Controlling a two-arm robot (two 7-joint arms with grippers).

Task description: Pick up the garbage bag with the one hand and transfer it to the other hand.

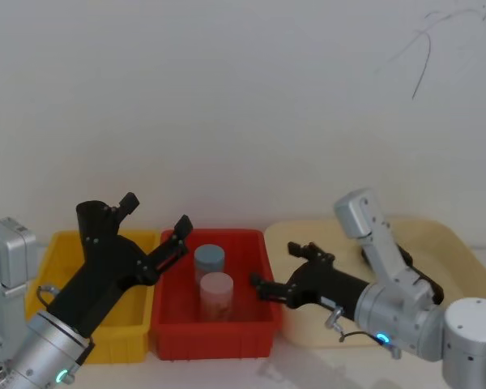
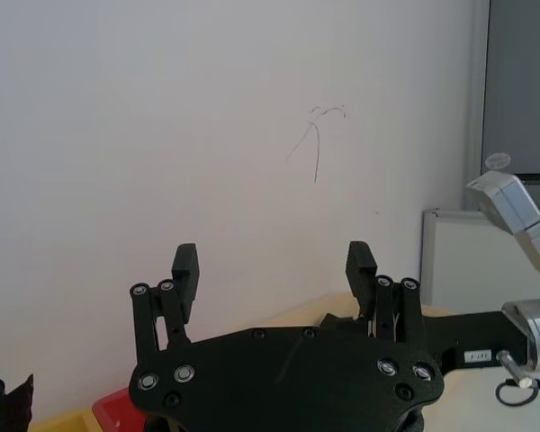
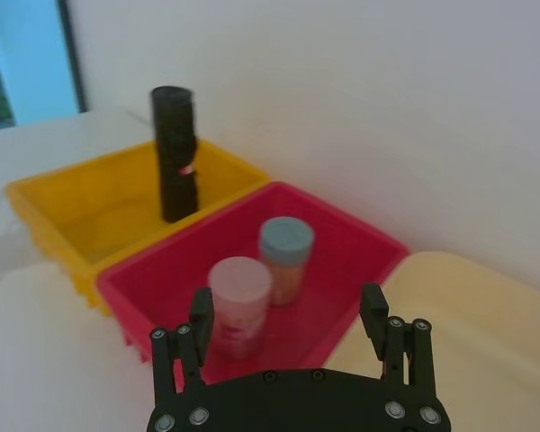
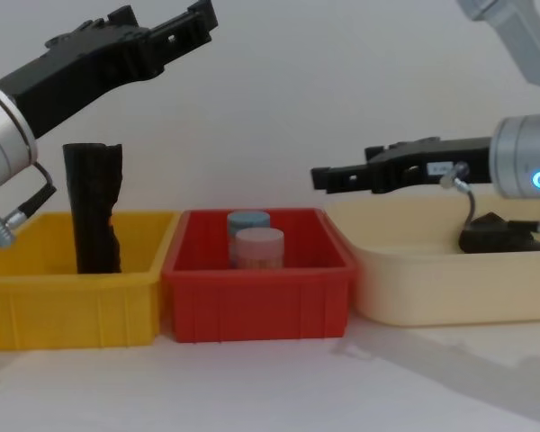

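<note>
see garbage bag (image 4: 93, 211) standing upright in yellow bin (image 4: 67, 301), left of centre in chest view, w/ small red-white label band part-way up in right wrist view. touching neither gripper.

find left gripper (image 4: 162, 22) up in the air, above the bag's top & a bit to its right, tilted w/ tips pointing up & away. in head view sits over yellow bin's right side, reaching toward red bin (image 1: 211, 332). fingers (image 2: 184, 270) wide apart.

find right gripper (image 1: 275, 263) roughly level, over the edge btwn red bin & cream tray (image 4: 432, 288), pointing toward robot's left. white sticker on its side. fingers (image 3: 372, 310) apart too.

note yellow, red & cream containers in a row, left to right, close side by side. in red bin: blue-lidded jar (image 1: 210, 258) behind, pink-lidded jar (image 1: 216, 285) in front, just beside each other, both upright. in cream tray, under right arm: dark lump (image 4: 499, 238), can't tell what.
</note>
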